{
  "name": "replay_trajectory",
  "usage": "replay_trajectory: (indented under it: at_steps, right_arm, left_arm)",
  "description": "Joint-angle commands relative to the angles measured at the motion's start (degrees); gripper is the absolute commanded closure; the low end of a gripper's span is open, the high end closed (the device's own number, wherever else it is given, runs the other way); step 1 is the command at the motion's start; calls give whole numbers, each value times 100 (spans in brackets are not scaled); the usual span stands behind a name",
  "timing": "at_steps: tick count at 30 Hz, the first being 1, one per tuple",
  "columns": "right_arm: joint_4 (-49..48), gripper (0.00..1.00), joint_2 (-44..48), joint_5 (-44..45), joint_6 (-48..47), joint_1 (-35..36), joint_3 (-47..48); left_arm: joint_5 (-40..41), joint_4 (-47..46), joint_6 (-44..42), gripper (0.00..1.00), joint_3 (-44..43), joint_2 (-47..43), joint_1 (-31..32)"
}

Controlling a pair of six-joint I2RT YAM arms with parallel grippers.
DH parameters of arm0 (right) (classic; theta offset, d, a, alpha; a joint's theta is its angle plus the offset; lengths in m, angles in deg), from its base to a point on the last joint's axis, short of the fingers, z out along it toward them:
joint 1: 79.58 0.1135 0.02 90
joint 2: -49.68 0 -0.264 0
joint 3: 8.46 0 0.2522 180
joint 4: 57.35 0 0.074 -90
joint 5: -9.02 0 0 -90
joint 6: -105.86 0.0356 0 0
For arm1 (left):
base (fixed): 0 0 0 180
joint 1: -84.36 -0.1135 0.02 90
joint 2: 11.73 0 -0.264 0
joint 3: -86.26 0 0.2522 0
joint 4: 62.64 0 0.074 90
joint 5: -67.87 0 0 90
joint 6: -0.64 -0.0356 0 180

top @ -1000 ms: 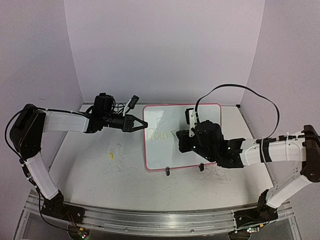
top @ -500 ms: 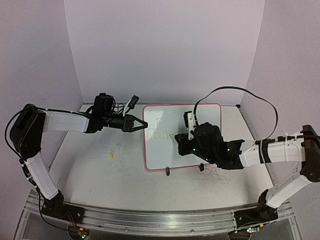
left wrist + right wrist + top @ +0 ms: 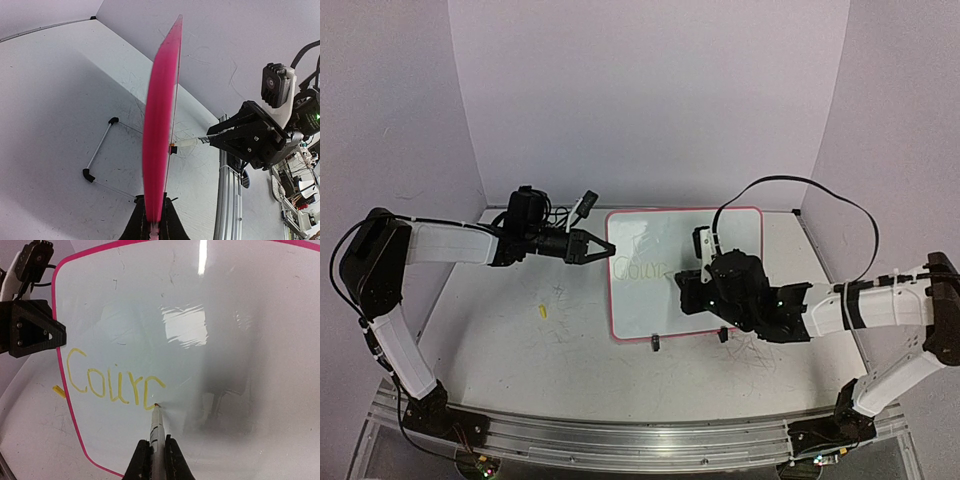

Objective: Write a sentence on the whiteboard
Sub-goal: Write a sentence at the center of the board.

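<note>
The whiteboard (image 3: 650, 305), glossy white with a pink rim, stands tilted on the table. My left gripper (image 3: 608, 250) is shut on its left edge; in the left wrist view the pink rim (image 3: 160, 120) runs up from between the fingers (image 3: 137, 227). My right gripper (image 3: 156, 460) is shut on a pale marker (image 3: 156, 432), whose tip touches the board at the foot of the last letter. The sentence (image 3: 112, 382) reads "Courc" in yellow. The same marker (image 3: 192, 143) shows in the left wrist view, meeting the board's face from the right.
Two black clip feet (image 3: 656, 343) (image 3: 723, 336) hold the board's lower edge. A wire stand (image 3: 100, 150) lies behind it. A small yellow scrap (image 3: 543, 311) and faint scribbles mark the table on the left. Side walls stand close on both sides.
My right gripper has shifted to the right along the board with the marker, and more yellow letters show. The left gripper and the board have stayed put.
</note>
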Motion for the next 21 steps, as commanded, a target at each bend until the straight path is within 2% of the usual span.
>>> replay_trajectory:
  at_steps: [1,13,21]
  right_arm:
    - [15,100,168,476,-52,-69,154]
    - [-61,100,-16,473,-275,-158,441]
    - [18,100,19,246,-152,-153,245]
  left_arm:
    - [197,-108,-149,100,12,-241,26]
    - [193,-108,-158,100,18,-258,26]
    - [197,-108,-158,100,10,-251,26]
